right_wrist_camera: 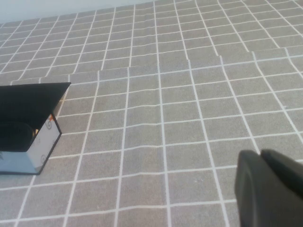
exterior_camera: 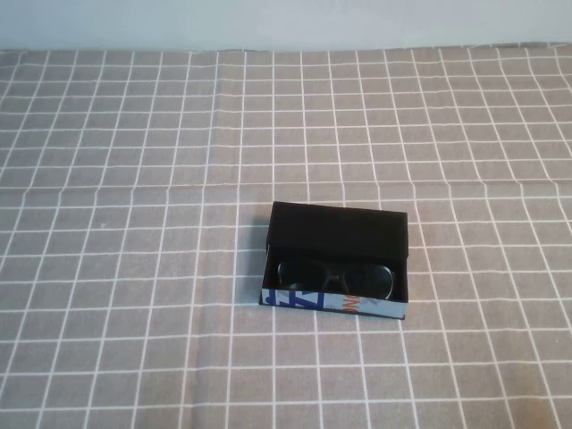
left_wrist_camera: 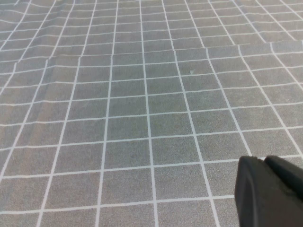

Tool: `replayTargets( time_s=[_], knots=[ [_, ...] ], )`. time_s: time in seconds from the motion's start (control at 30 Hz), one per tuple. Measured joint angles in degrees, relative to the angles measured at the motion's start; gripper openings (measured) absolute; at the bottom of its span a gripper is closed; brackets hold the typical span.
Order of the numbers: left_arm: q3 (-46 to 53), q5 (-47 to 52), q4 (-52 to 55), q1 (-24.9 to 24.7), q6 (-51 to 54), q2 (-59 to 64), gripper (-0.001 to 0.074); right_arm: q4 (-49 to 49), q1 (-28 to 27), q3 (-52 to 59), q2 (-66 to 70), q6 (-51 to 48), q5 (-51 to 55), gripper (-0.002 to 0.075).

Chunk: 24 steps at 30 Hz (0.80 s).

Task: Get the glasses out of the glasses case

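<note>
The glasses case (exterior_camera: 338, 231) is a small black box lying open in the middle of the table, its flap lid folded back and its white-blue lettered front side facing me. The black glasses (exterior_camera: 335, 276) lie inside it, lenses up. The case also shows in the right wrist view (right_wrist_camera: 28, 124), with its white-blue side and part of the dark glasses inside visible. My left gripper (left_wrist_camera: 265, 163) is shut and empty above bare cloth, outside the high view. My right gripper (right_wrist_camera: 261, 158) is shut and empty, well off to the case's side, also outside the high view.
A grey tablecloth (exterior_camera: 134, 268) with a white grid covers the whole table, with a fold line running across it. A pale wall (exterior_camera: 286, 22) stands behind the far edge.
</note>
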Motion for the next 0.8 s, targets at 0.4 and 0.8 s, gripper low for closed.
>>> replayTargets(
  time_s=[0.4,0.8],
  knots=[
    [0.0,0.0,0.0,0.0,0.0,0.0,-0.0005,0.1,0.0,0.0,0.0,0.0,0.0,-0.0018],
    [0.0,0.0,0.0,0.0,0.0,0.0,-0.0005,0.6,0.0,0.0,0.0,0.0,-0.6,-0.0018]
  ],
)
